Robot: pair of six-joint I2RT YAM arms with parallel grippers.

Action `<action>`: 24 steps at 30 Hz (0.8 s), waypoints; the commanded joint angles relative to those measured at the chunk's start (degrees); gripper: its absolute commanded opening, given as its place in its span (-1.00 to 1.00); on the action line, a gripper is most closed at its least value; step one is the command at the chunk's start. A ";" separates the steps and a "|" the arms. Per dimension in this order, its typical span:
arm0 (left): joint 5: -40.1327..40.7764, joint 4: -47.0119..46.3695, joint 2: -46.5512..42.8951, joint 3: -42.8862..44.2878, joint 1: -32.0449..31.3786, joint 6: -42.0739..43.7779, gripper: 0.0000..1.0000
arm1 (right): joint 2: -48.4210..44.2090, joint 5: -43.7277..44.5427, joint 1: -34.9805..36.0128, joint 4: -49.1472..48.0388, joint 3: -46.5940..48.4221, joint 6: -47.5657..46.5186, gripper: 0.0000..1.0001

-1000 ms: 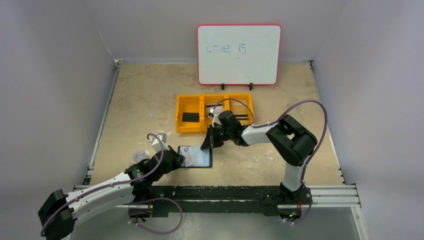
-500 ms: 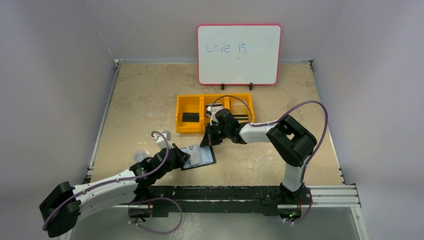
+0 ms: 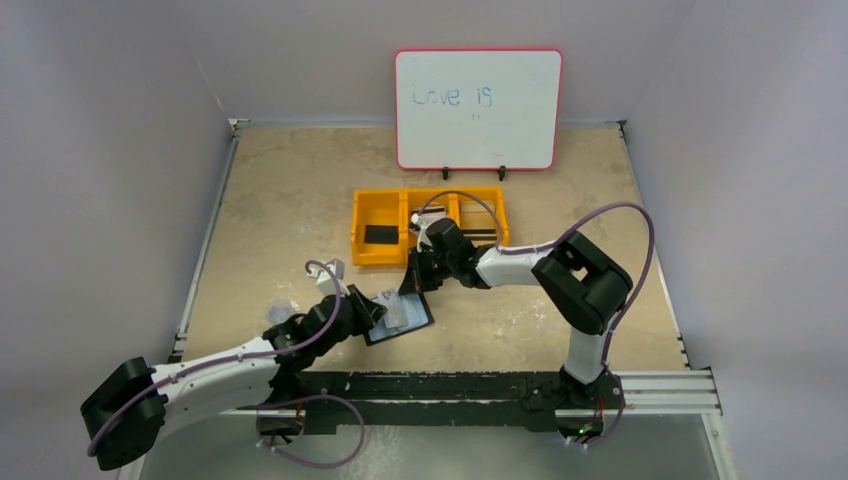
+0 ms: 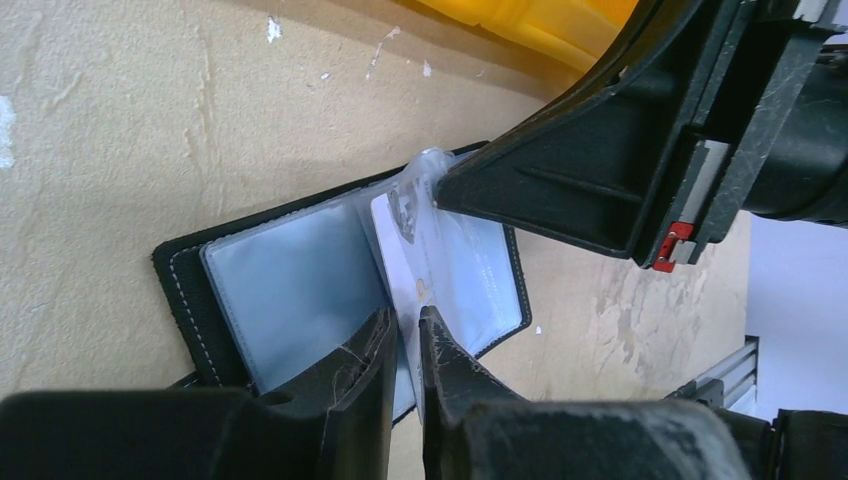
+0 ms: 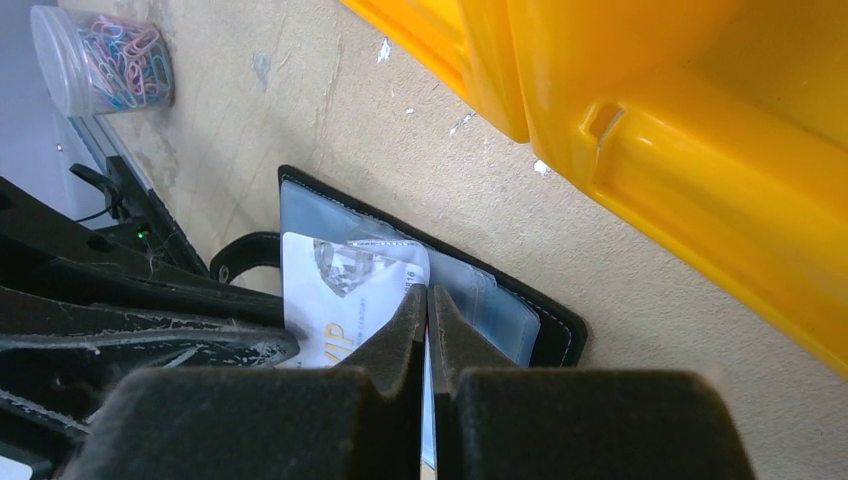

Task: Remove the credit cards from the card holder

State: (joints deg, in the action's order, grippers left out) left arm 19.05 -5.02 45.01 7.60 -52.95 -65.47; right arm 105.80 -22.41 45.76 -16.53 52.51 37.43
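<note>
From above, the card holder (image 3: pixel 400 317) lies open and flat on the table, just in front of the yellow tray (image 3: pixel 375 212). It is black and leather-like, with pale pockets facing up. The left gripper (image 3: pixel 375 312) and right gripper (image 3: pixel 412 290) meet over it, so the step in hand looks like drawing one card out.

In the left wrist view, a thin, stiff whitish credit card (image 4: pixel 400 260) stands partly out of a glossy clear pocket, near the holder's middle. The left fingers sit close on either side of its edge with a slight gap; I cannot tell whether they grip it.

In the right wrist view, the right fingers are pressed together, pinching a crinkled clear pocket and pinning the holder. Next, the card likely needs a firm pinch and a straight pull away from the tray.
</note>
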 commanded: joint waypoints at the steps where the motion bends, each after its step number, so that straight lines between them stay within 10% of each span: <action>1: -0.88 -6.54 0.02 -1.22 -0.04 -1.70 -0.71 | 1.17 1.76 0.25 0.74 0.65 -0.11 -1.00; 15: -0.36 -8.66 2.59 -1.36 -0.03 -1.79 -1.00 | 1.13 1.32 0.30 0.76 0.20 0.19 -1.00; 24: 5.40 14.88 -5.72 3.88 -0.03 -1.38 -1.00 | -1.28 7.90 0.21 5.94 0.76 0.63 -1.00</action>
State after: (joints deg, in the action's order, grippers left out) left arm 20.32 -3.16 43.00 7.31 -52.95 -67.37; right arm 105.69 -20.95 45.87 -15.81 52.51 38.61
